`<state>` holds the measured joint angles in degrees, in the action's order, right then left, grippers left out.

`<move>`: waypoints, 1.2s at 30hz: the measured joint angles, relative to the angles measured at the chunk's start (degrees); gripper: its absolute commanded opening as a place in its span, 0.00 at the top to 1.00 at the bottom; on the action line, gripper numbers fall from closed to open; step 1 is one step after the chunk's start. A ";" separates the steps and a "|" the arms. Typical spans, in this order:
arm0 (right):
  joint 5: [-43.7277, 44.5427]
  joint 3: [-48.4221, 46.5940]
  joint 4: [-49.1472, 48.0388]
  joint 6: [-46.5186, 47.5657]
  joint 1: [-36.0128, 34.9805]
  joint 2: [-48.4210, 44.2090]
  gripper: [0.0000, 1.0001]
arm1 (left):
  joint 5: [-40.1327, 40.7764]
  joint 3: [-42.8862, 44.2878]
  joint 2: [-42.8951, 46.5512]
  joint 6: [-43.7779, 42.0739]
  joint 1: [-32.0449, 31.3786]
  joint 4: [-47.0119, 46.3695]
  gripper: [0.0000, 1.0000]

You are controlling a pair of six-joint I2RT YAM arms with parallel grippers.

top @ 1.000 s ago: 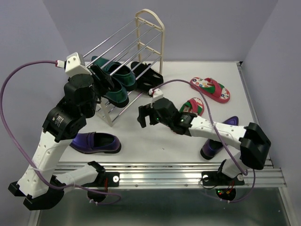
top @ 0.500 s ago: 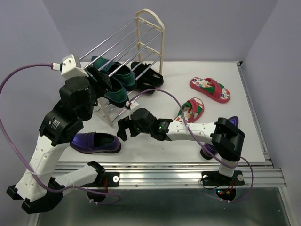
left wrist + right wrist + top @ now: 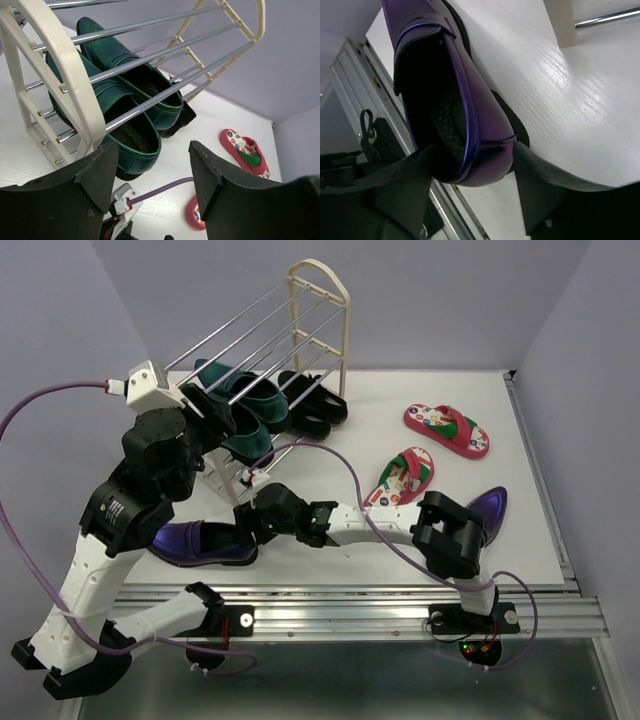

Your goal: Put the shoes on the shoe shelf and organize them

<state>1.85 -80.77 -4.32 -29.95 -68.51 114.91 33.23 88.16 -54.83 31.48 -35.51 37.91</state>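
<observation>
One purple loafer (image 3: 200, 543) lies on its sole near the table's front left. My right gripper (image 3: 245, 525) reaches across to it. In the right wrist view its fingers (image 3: 545, 180) press on either side of the loafer's heel (image 3: 475, 150). The other purple loafer (image 3: 485, 510) lies at the right, partly behind the right arm. The shoe shelf (image 3: 320, 300) holds the dark green shoes (image 3: 245, 400) on its middle tier and the black shoes (image 3: 315, 400) on its lowest tier. My left gripper (image 3: 215, 410) hovers open and empty by the shelf's near end frame (image 3: 60, 75), above the green shoes (image 3: 135, 100).
Two red flip-flops lie loose on the white table right of the shelf, one (image 3: 447, 430) farther back and one (image 3: 405, 475) nearer the right arm. Purple cables loop off both wrists. A metal rail (image 3: 350, 615) runs along the table's front edge.
The right arm has swung left across the table from near the flip-flop to the purple loafer, and its jaws have narrowed onto the heel. The left arm has barely moved.
</observation>
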 measured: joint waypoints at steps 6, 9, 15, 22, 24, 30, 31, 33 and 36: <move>1.22 0.04 -0.24 -1.88 -0.52 -1.33 0.99 | -0.02 -0.66 0.68 0.26 0.00 0.00 0.31; 3.82 0.39 2.05 -1.99 -0.50 -2.86 0.99 | -0.07 -1.05 0.74 0.31 0.00 -0.37 0.31; 10.86 5.42 8.13 -2.47 -0.74 -10.38 0.99 | -0.35 -1.46 0.66 0.31 0.00 -0.83 0.31; 19.56 16.26 15.23 -6.69 -0.02 -25.73 0.99 | -1.16 -2.27 0.63 0.28 0.00 -2.51 0.31; 21.81 19.96 16.87 -9.16 0.55 -29.64 0.99 | -1.44 -2.43 0.48 0.26 0.00 -2.54 0.31; 26.53 27.39 22.47 -16.74 1.42 -35.82 0.90 | -1.86 -2.69 0.31 0.28 0.00 -2.86 0.31; 26.64 27.74 22.95 -17.22 1.42 -36.20 0.73 | -1.99 -2.86 0.33 0.28 0.00 -3.04 0.31; 26.29 28.04 23.96 -18.05 1.70 -36.59 0.64 | -2.19 -3.17 0.31 0.28 0.00 -3.10 0.31; 25.29 26.69 27.52 -18.01 1.84 -36.11 0.51 | -2.67 -3.30 0.22 0.28 0.00 -3.21 0.31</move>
<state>27.14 -54.08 23.20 -47.97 -66.67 78.81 30.57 84.86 -54.61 31.77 -35.51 34.70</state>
